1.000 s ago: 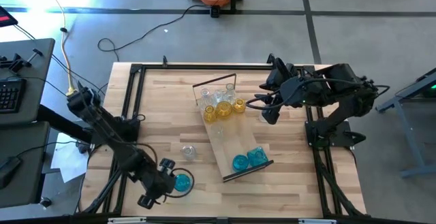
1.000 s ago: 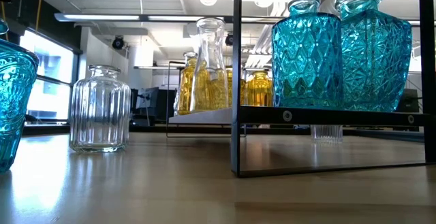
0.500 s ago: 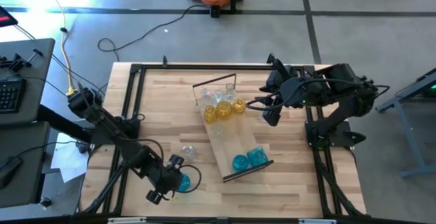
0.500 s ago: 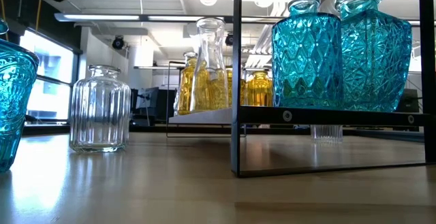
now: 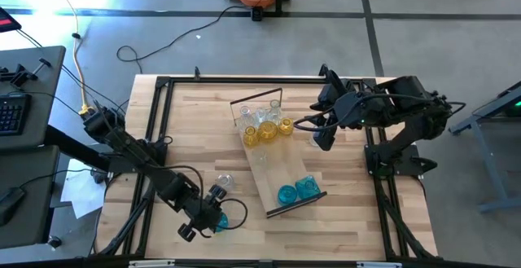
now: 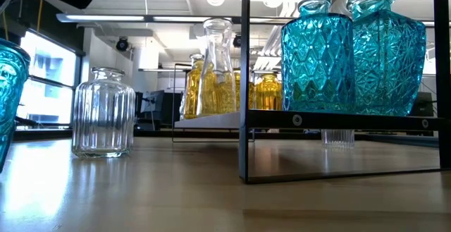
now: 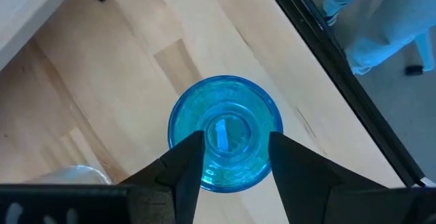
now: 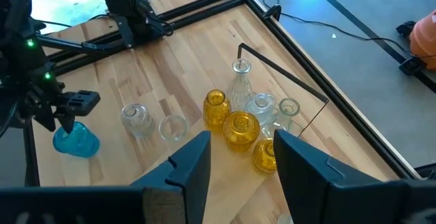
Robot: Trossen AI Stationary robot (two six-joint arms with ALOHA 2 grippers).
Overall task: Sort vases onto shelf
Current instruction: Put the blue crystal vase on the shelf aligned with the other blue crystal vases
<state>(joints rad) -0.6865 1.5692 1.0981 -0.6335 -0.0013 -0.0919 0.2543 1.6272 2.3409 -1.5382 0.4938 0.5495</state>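
— Between your left gripper [image 7: 231, 159] fingers, what do you see?

— You're looking straight down on a blue vase [image 7: 225, 134]. Your two fingers [image 7: 187, 166] stand parted, both above its rim; whether they touch the glass I cannot tell. It stands on the tabletop [image 5: 342, 219], off the shelf [image 5: 273, 174].

— And just past those fingers?

— Beside your left gripper [image 5: 213, 214], one clear vase stands on the table. Farther out, the shelf carries two blue vases [image 5: 296, 191] at its near end and amber vases [image 8: 240, 129] with clear ones at the other.

— Your right gripper [image 8: 242, 152]?

— You have it hovering beyond the shelf's amber end, fingers spread, holding nothing.
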